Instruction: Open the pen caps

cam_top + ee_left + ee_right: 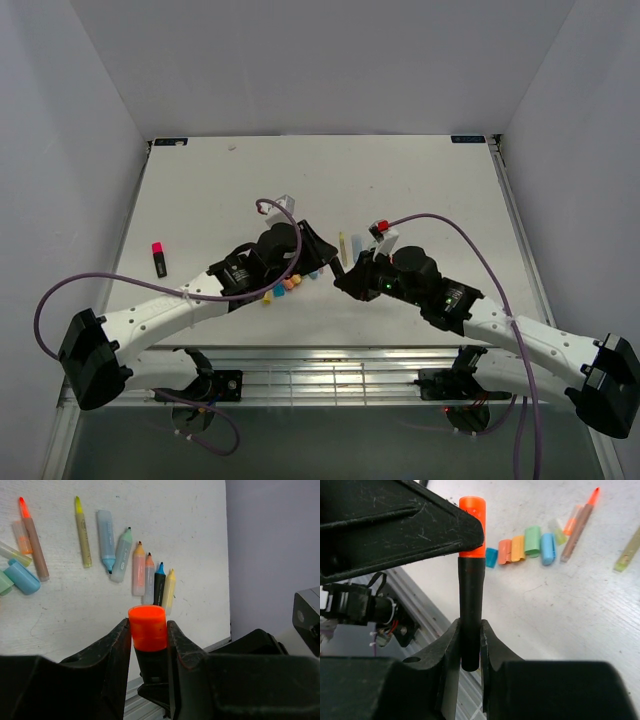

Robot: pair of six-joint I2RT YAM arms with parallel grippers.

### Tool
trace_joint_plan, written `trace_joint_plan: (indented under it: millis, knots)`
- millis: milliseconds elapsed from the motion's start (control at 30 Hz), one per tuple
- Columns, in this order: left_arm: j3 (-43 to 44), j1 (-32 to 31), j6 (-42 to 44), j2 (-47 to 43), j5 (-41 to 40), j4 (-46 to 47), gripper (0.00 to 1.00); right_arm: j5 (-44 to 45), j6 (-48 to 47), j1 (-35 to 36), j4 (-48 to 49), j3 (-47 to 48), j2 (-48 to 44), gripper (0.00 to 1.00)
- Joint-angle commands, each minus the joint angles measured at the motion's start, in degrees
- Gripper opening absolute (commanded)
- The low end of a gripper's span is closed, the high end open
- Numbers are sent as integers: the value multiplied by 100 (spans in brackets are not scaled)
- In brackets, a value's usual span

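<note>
A stubby orange plastic cap (147,622) was clamped by the left gripper (148,637), its black marker body (470,590) pinched by the right gripper (470,645), above the white table (400,180).

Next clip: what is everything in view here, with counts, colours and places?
black marker body: one, black, upright in right pincer
orange plastic cap: one, orange, fitted on that body, in left pincer
uncapped stubby markers: six, light blue, green, orange, grey, black, yellow, row on white table
thin pens: two, yellow and orange-tipped, beside that row
loose stubby caps: eight, blue, two orange, yellow, green, light blue, two translucent, in a line
capped black marker: one, pinkish-red cap, alone at table's left
left pincer: black, shut on cap
right pincer: black, shut on body
</note>
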Motion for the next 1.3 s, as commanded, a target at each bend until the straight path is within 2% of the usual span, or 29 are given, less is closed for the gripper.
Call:
trace_joint_plan:
  millis: [0,133,433,567,667,833,900,1033,1100,1133,1267]
  knots:
    - [274,820,275,19,-508,-192,0,857,-204,316,-1440,-21,-196,8]
    - [572,1295,293,239,-516,-236,0,1289,-240,510,-1698,-108,-117,8]
    - [635,1673,179,266,-770,-315,0,754,-152,519,-1250,-390,-178,8]
    - [398,1770,108,108,-955,-175,0,-123,15,510,-653,-591,-187,8]
    - [292,1937,73,-24,-1061,-167,0,-328,138,510,-476,-680,-117,8]
    - [353,2411,213,-165,-1131,-350,0,-520,165,510,-494,-820,-205,8]
    - [380,2718,292,-217,-921,-333,0,-513,200,510,-511,-864,-266,8]
    - [459,2772,696,-314,-684,-263,0,-223,217,510,-730,-838,-573,8]
    - [537,2772,1030,-227,-482,-446,0,268,314,510,-1063,-698,-635,8]
    - [538,2772,1127,-218,-411,-648,0,783,332,502,-1230,-532,-679,8]
    - [-215,2772,1347,-586,-59,-842,0,1498,332,221,-2021,-58,-557,8]
